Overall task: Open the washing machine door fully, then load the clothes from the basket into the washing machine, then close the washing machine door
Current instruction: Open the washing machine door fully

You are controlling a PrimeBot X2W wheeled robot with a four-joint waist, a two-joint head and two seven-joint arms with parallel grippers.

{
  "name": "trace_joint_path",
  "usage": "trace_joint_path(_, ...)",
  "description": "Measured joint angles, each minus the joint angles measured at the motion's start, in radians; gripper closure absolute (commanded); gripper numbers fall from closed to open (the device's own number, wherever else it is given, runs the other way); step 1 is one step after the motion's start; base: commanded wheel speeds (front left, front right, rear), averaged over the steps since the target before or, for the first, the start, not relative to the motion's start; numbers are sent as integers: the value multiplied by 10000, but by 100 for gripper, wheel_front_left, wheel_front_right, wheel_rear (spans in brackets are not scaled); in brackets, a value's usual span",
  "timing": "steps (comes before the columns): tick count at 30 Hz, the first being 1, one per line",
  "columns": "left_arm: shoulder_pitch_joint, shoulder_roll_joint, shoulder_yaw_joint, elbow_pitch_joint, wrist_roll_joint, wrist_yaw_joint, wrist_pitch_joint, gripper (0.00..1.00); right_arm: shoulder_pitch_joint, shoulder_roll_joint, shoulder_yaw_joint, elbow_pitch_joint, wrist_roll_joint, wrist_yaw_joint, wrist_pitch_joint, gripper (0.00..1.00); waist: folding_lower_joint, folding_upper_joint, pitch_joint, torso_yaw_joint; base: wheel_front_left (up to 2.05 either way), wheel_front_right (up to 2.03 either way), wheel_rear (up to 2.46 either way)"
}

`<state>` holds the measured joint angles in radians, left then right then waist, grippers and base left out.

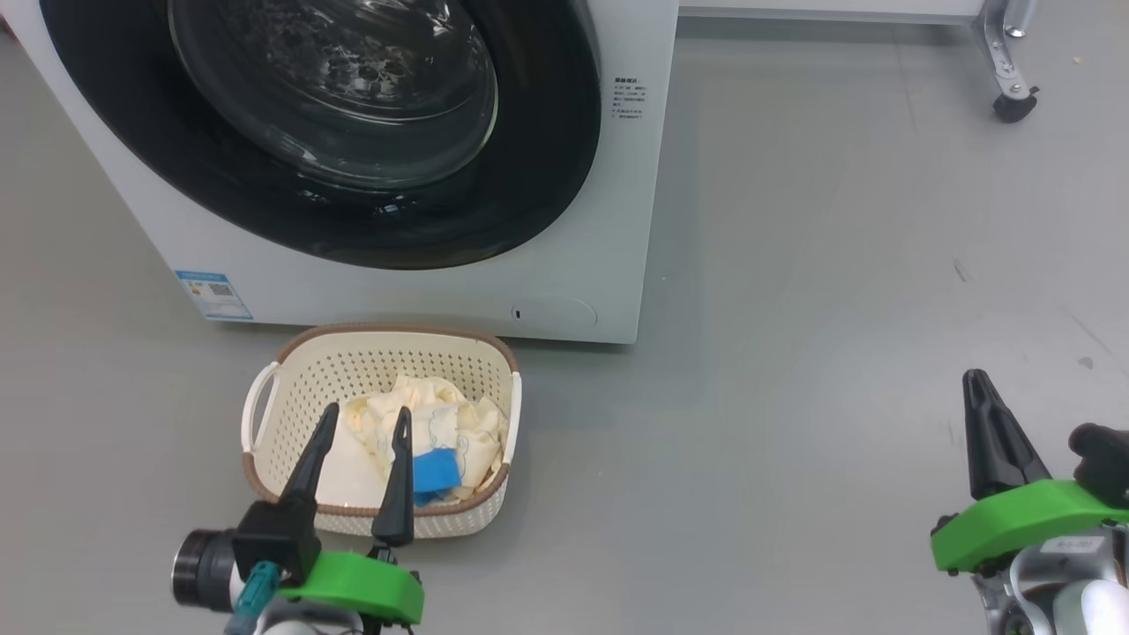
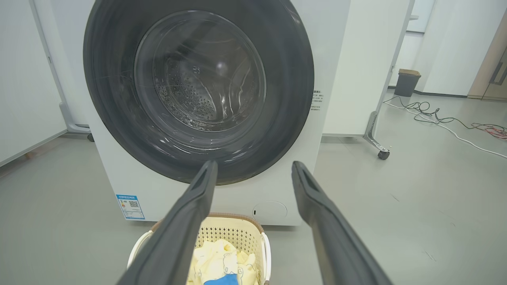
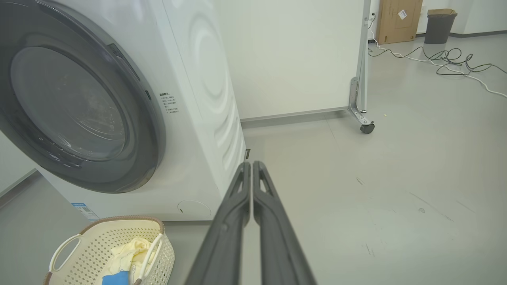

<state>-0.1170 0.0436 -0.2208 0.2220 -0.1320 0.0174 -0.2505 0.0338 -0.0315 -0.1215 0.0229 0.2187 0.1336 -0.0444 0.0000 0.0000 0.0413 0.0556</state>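
While washing machine door (image 1: pixel 335 132) sits cropped, left pincer (image 1: pixel 367 410) gapes empty, right pincer (image 3: pixel 252 163) closed on nothing

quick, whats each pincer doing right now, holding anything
left pincer: open, empty
right pincer: closed, holding nothing

The left gripper (image 1: pixel 367 413) sits low at the robot's left, its two dark fingers (image 1: pixel 310 467) spread wide and pointing forward. The right gripper (image 3: pixel 251 164), low at right, has its fingers pressed together.
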Motion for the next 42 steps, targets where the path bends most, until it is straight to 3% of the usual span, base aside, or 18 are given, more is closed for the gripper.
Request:
trace_joint_path(11, -74, -2, -10, -46, -2, -2, 0, 0, -185, 0, -94, -48, 625, 0, -98, 100, 0, 0, 447, 103, 0, 0, 0)
trace_joint_path(16, -428, -6, -48, -86, 0, -2, 0, 0, -864, 0, -211, 25, 3018, 0, -13, 100, 0, 0, 825, 195, 0, 0, 0)
trace_joint_path(22, -690, -10, -127, -130, 0, -2, -2, 0, -1781, -2, -729, 332, 6972, 0, 692, 100, 1, 0, 1317, 356, 0, 0, 0)
trace_joint_path(27, -890, -10, -272, -132, -2, -2, 0, 0, -2786, -4, -1197, 499, 8636, 0, 1530, 100, 1, 0, 1673, 501, 0, 0, 0)
trace_joint_path(36, -1360, -23, -842, -259, -111, 8, -2, 0, -4803, -25, -2272, 869, 8780, -2, 3482, 100, 1, 0, 2372, 856, 0, 0, 0)
trace_joint_path(42, -1743, -19, -1212, -316, -211, 33, -2, 0, -6761, -169, -2754, 1360, 8241, -2, 4778, 100, 1, 0, 2959, 1184, 0, 0, 0)
